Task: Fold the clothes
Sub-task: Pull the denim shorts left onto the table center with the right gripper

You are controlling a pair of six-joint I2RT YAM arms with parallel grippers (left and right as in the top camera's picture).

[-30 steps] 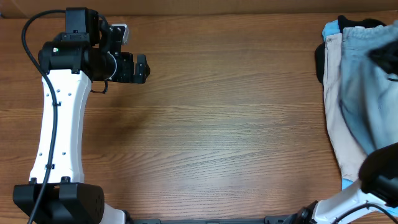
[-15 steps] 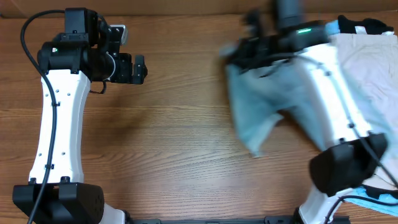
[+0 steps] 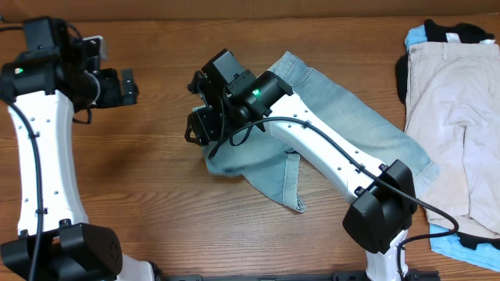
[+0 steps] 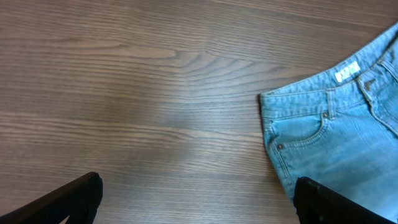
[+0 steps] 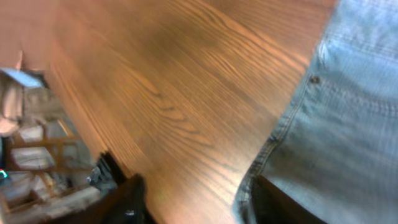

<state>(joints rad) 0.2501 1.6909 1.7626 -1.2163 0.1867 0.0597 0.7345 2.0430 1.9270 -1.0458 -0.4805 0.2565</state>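
Light-blue denim shorts (image 3: 336,133) lie spread on the wooden table, running from the middle toward the right. My right gripper (image 3: 197,129) hovers over their left end. In the right wrist view its jaws stand apart over bare wood, and the denim hem (image 5: 348,112) runs beside the right finger (image 5: 280,205). Nothing is gripped, so my right gripper (image 5: 196,186) is open. At the far left my left gripper (image 3: 127,86) is open and empty, well apart from the shorts. The left wrist view has the waistband and pocket (image 4: 329,137) ahead to the right of that gripper (image 4: 196,180).
A pile of clothes sits at the right edge: beige shorts (image 3: 457,117), a black garment (image 3: 453,31) behind them and a light-blue piece (image 3: 461,246) underneath at the front. The right arm (image 3: 328,160) stretches across the denim.
The right arm swung from the pile on the right to mid-table, dragging the denim shorts along, and its jaws opened off them. The left arm shifted left.
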